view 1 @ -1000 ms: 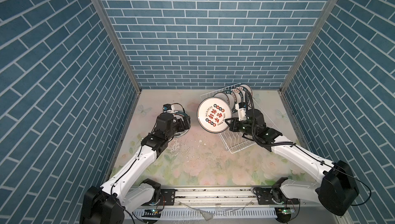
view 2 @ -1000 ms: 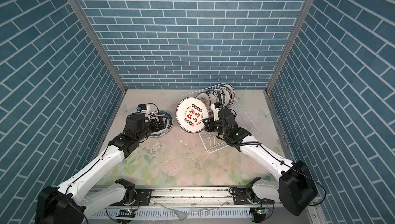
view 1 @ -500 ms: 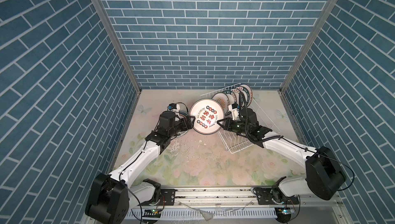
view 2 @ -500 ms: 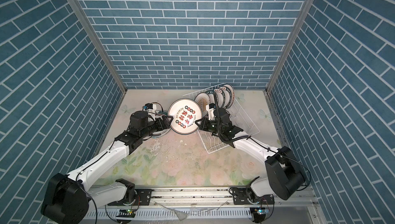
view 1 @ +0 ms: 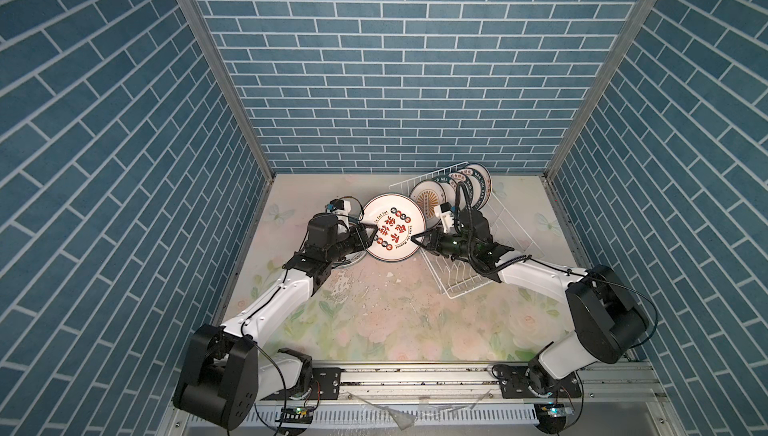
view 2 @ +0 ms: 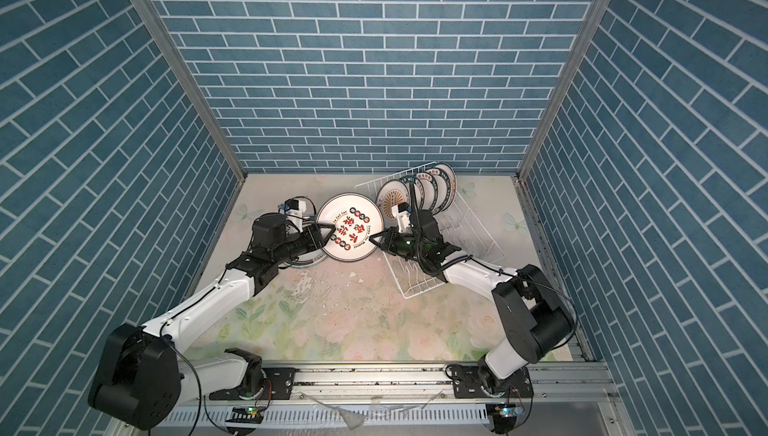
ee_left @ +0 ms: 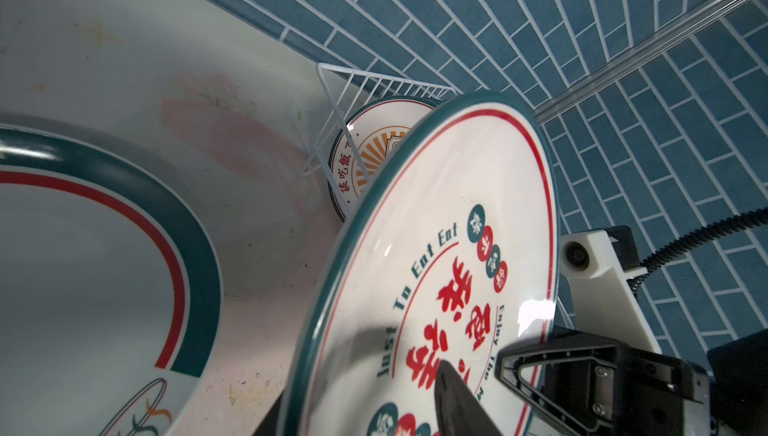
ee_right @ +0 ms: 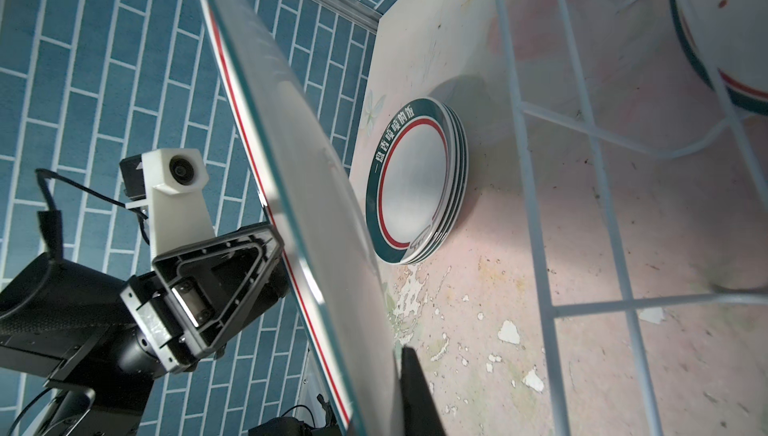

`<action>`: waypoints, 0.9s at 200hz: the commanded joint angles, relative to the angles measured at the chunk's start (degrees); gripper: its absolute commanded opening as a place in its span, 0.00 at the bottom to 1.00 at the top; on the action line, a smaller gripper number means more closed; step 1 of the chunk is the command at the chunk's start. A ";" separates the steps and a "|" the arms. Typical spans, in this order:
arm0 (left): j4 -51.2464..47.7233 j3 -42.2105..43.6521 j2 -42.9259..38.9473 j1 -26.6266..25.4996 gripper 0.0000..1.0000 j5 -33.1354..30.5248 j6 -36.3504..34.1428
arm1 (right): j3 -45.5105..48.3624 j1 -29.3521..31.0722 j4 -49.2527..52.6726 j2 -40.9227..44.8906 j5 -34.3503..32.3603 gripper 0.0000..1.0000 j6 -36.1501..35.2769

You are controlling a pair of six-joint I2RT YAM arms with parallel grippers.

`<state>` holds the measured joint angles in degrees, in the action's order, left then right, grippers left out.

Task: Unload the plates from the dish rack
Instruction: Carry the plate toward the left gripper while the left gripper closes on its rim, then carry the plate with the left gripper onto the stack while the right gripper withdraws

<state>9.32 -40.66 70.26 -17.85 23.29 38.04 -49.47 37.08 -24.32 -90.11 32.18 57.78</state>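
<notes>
A white plate with red characters (view 1: 394, 228) (view 2: 351, 228) (ee_left: 457, 247) hangs tilted above the table, between both arms. My right gripper (view 1: 417, 238) (view 2: 376, 240) (ee_right: 374, 405) is shut on its right rim. My left gripper (view 1: 371, 233) (view 2: 326, 233) (ee_left: 361, 392) is closing around the left rim, one finger (ee_left: 453, 388) lying on the printed face and the other hidden behind. The dish rack (view 1: 469, 284) (view 2: 419, 288) stands at the back right with several plates upright in its far end, a sunburst plate (view 1: 428, 201) (ee_left: 365, 151) in front.
A stack of green-rimmed plates (ee_right: 415, 180) (ee_left: 104, 267) (view 2: 307, 261) lies flat on the table under my left gripper. Blue brick walls close the cell on three sides. The near half of the rack (ee_right: 536, 205) holds only bare wire.
My right gripper has carried the plate left, away from the rack. My left gripper has come to meet it and is closing from wide open around the left rim.
</notes>
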 commanded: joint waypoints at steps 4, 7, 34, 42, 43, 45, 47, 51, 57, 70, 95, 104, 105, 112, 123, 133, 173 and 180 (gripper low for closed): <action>2.05 0.47 0.25 0.11 0.37 2.41 -0.09 | -4.00 0.27 -5.66 -0.73 3.12 0.00 2.08; 2.11 0.49 0.34 0.17 0.36 2.64 -0.01 | -3.98 0.27 -5.63 -0.76 3.19 0.00 2.07; 1.69 0.50 0.61 0.44 0.28 2.84 0.07 | -5.01 0.27 -4.58 -1.15 3.58 0.12 1.34; 1.69 0.49 0.45 0.45 0.25 2.77 0.22 | -5.26 0.27 -4.51 -1.29 3.74 0.17 1.13; 1.72 0.45 0.43 0.45 0.25 2.75 0.29 | -5.27 0.27 -4.51 -1.34 3.75 0.17 1.12; 1.74 0.46 0.32 0.44 0.24 2.67 0.35 | -5.28 0.27 -4.45 -1.44 3.76 0.18 1.07; 1.75 0.45 0.25 0.44 0.24 2.67 0.41 | -5.37 0.27 -4.45 -1.45 3.76 0.19 1.03; 1.83 0.50 0.14 0.44 0.22 2.72 0.56 | -5.51 0.27 -4.29 -1.56 3.72 0.20 0.94; 1.84 0.50 0.00 0.49 0.19 2.75 0.56 | -5.88 0.27 -3.84 -1.78 3.97 0.23 0.70; 1.66 0.44 -0.21 0.58 0.13 2.77 0.42 | -6.51 0.27 -3.50 -2.23 4.46 0.27 0.41; 1.21 0.47 0.12 1.01 0.05 2.98 0.45 | -7.39 0.23 -2.64 -2.59 4.38 0.32 -0.29; 1.15 0.45 0.36 1.21 0.02 3.12 0.58 | -7.69 0.22 -2.65 -2.62 4.36 0.36 -0.42; 1.10 0.48 0.38 1.22 0.02 3.10 0.61 | -7.72 0.25 -2.57 -2.62 4.33 0.37 -0.45; 1.05 0.45 0.38 1.55 0.01 3.11 0.83 | -7.89 0.22 -2.03 -2.64 4.29 0.41 -0.71; 1.03 0.50 0.15 2.17 0.00 3.25 1.22 | -8.47 0.27 -0.59 -2.62 4.08 0.44 -1.61; 0.96 0.45 -0.18 3.03 0.00 3.26 1.55 | -9.00 0.25 1.25 -2.29 3.66 0.47 -2.86; 1.47 3.61 -2.44 6.24 0.00 3.00 3.22 | -11.68 0.20 16.13 1.79 -4.86 0.69 -13.11; 0.87 3.69 -2.94 6.63 0.00 2.42 3.21 | -12.13 0.27 18.79 2.80 -7.16 0.71 -14.70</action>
<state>12.34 -38.37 69.08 -12.88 27.64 42.17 -57.01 37.15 -13.45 -92.53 31.64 52.12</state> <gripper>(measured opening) 0.103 0.674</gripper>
